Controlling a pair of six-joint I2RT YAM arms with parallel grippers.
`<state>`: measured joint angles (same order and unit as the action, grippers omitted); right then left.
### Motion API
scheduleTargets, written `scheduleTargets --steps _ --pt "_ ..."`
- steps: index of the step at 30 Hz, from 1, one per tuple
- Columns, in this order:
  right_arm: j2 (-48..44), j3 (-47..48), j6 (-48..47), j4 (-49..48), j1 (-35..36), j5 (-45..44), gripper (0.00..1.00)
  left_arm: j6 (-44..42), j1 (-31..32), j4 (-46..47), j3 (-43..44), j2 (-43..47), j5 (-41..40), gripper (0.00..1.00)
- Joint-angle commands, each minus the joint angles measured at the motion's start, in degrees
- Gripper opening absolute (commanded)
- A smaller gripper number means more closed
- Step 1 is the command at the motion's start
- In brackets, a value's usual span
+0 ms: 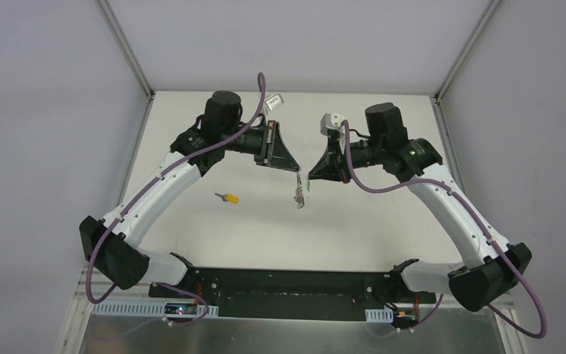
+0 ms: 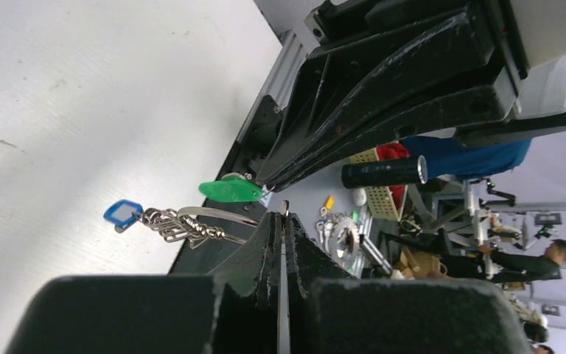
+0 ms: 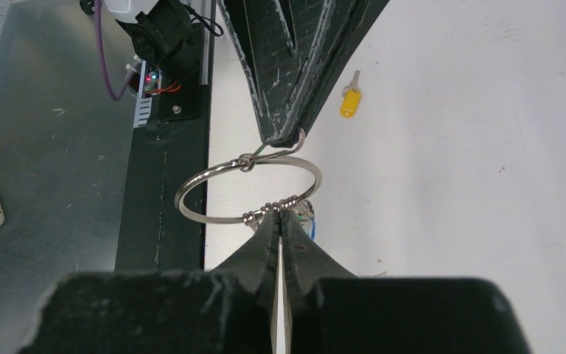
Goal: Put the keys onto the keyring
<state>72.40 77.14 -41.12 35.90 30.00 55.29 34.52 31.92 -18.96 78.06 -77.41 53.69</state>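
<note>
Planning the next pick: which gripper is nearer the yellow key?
Left. The left gripper hangs right of the yellow key; the right gripper is farther right, the left shut on the keyring, the right on the green key.

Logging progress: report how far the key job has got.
Done: a blue-tagged piece visibly threaded. In hand: the left gripper holds the keyring; the right gripper appears to hold the green key at it. Remaining: the yellow key lies on the table, untouched.

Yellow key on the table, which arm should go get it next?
Left, probably: the yellow key lies on that arm's side. But left gripper clamps the keyring and right gripper the green key.
</note>
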Motion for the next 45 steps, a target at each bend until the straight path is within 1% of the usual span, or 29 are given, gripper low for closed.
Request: scheduleTargets --steps 1,5,17,21,34,42,45 --pt "-2.4 -0.5 -0.1 -3.1 0.3 0.1 0.0 7.8 1.2 8.9 -1.4 -0.5 2.1 0.0" --pt "-3.4 -0.7 0.4 -3.6 0.2 -0.3 0.0 9.5 1.3 10.7 -2.5 -1.4 2.0 0.0" --pt "-3.8 -1.2 0.2 -3.8 0.1 -0.4 0.0 9.5 1.4 11.6 -3.5 -2.4 2.9 0.0" --pt "-4.2 -1.6 0.1 -4.1 -0.1 -1.0 0.0 8.5 1.4 11.9 -4.1 -1.8 3.6 0.0" --pt "-4.5 -3.0 0.9 -5.4 -0.8 1.3 0.0 6.3 1.4 14.2 -6.6 0.4 6.7 0.0" --pt "-4.2 -2.2 0.1 -3.5 -1.2 3.6 0.0 3.8 1.4 11.7 -6.7 1.2 6.5 0.0" --pt "-3.9 -1.9 0.7 -3.3 -1.2 4.1 0.0 4.4 1.4 11.9 -6.9 1.2 6.5 0.0"
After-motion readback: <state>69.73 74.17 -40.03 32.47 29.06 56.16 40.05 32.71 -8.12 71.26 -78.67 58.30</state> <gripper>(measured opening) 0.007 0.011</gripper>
